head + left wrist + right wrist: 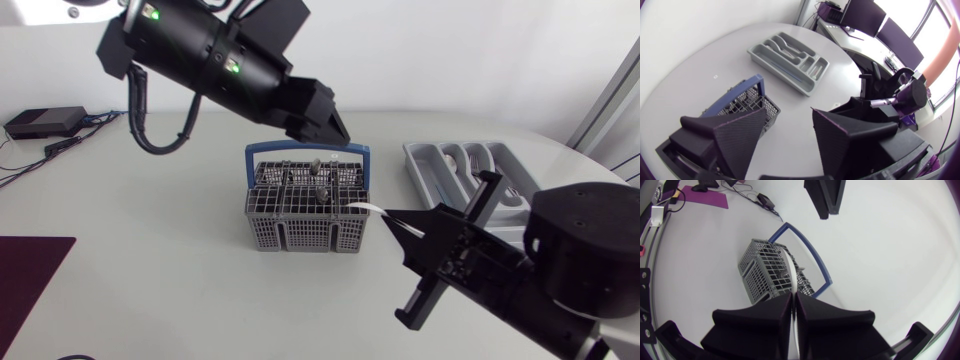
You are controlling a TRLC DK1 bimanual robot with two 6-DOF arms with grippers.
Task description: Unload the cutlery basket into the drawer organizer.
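The grey wire cutlery basket with a blue handle stands mid-table, with several utensils upright in it. My right gripper is at the basket's right side, shut on the end of a thin silver utensil whose other end lies over the basket's rim. In the right wrist view the utensil runs from between the shut fingers to its free tip above the basket. My left gripper hangs above the basket's back edge, open and empty. The grey drawer organizer lies at the right rear, cutlery in its compartments.
A black box with cables sits at the far left rear. A dark purple mat lies at the left front edge. The organizer is ahead of my left gripper, with the basket beside its finger.
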